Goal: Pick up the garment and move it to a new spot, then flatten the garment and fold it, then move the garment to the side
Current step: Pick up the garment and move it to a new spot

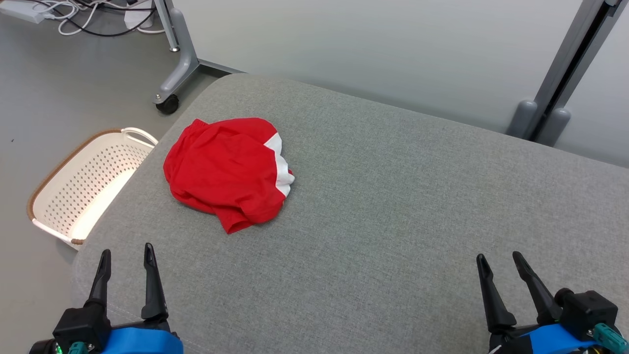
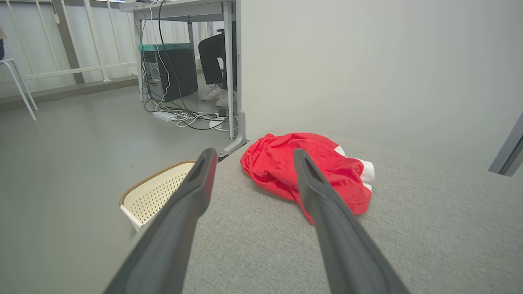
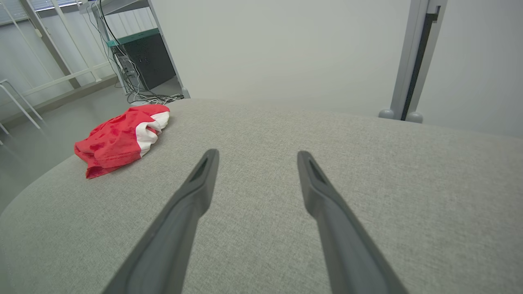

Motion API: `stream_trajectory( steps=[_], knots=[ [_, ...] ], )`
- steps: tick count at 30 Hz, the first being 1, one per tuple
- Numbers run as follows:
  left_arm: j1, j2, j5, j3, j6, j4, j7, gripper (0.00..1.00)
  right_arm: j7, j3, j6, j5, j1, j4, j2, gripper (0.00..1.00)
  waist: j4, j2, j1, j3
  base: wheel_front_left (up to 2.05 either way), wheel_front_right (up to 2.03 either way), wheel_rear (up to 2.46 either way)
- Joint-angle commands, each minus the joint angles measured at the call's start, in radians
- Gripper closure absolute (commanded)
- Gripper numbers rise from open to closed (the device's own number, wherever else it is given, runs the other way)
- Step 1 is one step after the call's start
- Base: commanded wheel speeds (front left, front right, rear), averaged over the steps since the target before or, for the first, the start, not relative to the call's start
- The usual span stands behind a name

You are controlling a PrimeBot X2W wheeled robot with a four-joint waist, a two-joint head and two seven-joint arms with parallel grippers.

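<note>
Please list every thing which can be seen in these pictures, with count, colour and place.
padded surface: one, grey, before the robot.
garment: one, red and white, crumpled on the padded surface's far left.
basket: one, cream, brown rim, on the floor left of the surface.
cables: several, white and black, floor beyond.
caster: one, black, under a grey frame leg.
shoes: two, white, a person's, under a desk.
left gripper: one, dark jaws open, near left.
right gripper: one, dark jaws open, near right.
</note>
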Motion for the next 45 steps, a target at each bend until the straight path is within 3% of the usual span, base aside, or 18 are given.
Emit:
stream_trajectory(
  steps=[1, 13, 23, 36, 45],
  knots=[
    [0.008, 0.006, -0.004, 0.003, 0.001, -0.004, 0.0, 0.0, -0.006, 0.0, 0.0, -0.006, -0.005, 0.003, -0.001, 0.0, 0.001, -0.0001, 0.0, -0.001, 0.0, 0.0, 0.0],
    [0.006, 0.003, -0.015, 0.006, 0.025, -0.021, 0.004, 0.0, -0.001, 0.005, 0.0, -0.014, -0.009, -0.003, -0.001, 0.0, -0.027, -0.0001, 0.0, 0.008, 0.0, 0.0, 0.0],
    [-0.109, 0.038, -0.049, 0.055, 0.022, 0.009, -0.008, 0.0, 0.027, 0.012, 0.0, -0.053, -0.062, -0.063, -0.016, 0.0, -0.111, -0.0001, 0.0, 0.066, 0.0, 0.0, 0.0],
    [-0.441, 0.146, -0.094, 0.132, 0.003, 0.191, -0.006, 0.0, 0.073, -0.006, 0.0, -0.069, -0.127, -0.173, -0.074, 0.0, -0.26, -0.0001, 0.0, 0.233, 0.0, 0.0, 0.0],
    [-0.625, 0.223, -0.117, 0.116, -0.058, 0.428, 0.096, 0.0, 0.106, -0.021, 0.0, -0.066, -0.154, -0.247, -0.131, 0.0, -0.327, -0.0001, 0.0, 0.335, 0.0, 0.0, 0.0]
  ],
)
